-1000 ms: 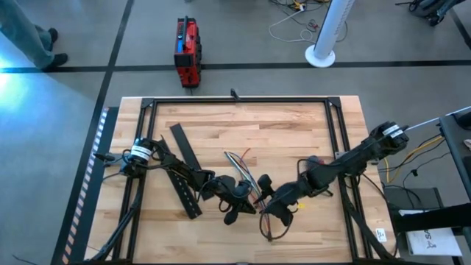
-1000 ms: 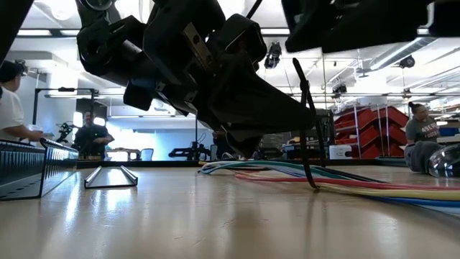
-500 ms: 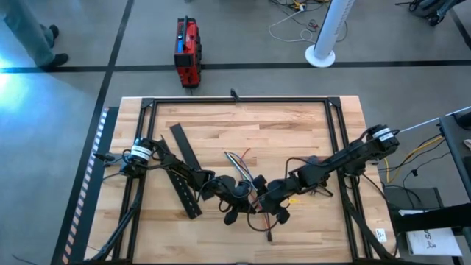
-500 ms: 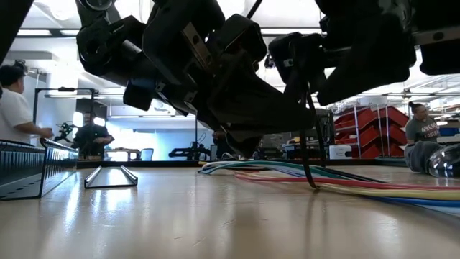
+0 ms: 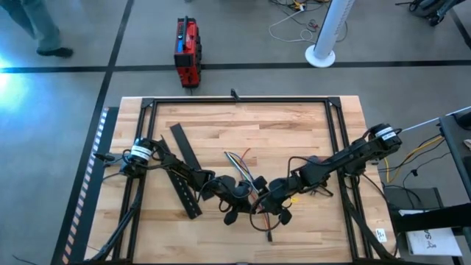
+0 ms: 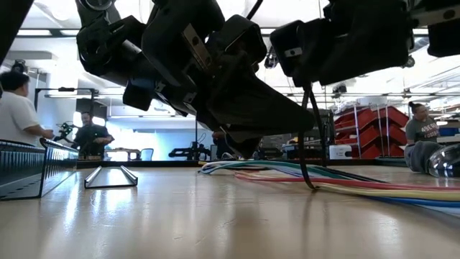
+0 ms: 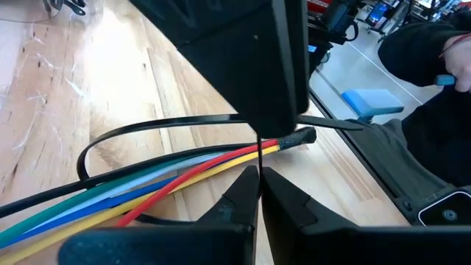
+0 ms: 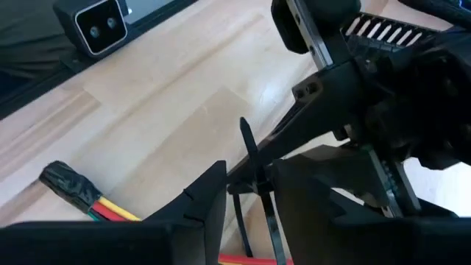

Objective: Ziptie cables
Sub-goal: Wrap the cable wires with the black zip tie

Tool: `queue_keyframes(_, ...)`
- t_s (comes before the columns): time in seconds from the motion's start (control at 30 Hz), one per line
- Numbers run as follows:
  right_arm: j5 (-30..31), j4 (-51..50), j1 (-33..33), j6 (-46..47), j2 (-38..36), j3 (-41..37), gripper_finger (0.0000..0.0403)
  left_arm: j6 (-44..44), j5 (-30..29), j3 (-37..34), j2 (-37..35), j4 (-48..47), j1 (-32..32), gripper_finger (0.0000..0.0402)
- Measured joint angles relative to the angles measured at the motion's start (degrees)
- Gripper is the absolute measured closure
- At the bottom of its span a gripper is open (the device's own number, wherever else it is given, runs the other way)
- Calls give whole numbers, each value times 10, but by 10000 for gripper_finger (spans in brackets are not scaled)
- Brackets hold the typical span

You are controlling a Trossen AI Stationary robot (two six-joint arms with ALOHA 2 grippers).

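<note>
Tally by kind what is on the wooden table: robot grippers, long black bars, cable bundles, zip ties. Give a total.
Two-finger robot grippers: 2, the left gripper and the right gripper
Long flat black bars: 2, one slotted and one plain
Bundle of coloured cables: 1
Black zip tie: 1
Total: 6

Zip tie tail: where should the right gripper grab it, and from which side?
Judging by the pose, grab the free tail of the zip tie just above the left gripper, which pinches the strap shut. The right gripper should come from opposite, fingers straddling the upright strip over the cables.
</note>
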Motion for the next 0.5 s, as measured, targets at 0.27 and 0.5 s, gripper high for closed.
queue_keyframes(0.27,0,-2,0,0,11,0,332,0,-1,0,0,1,0,402)
queue_keyframes(0.5,4,-2,0,0,12,0,353,0,-1,0,0,2,0,402)
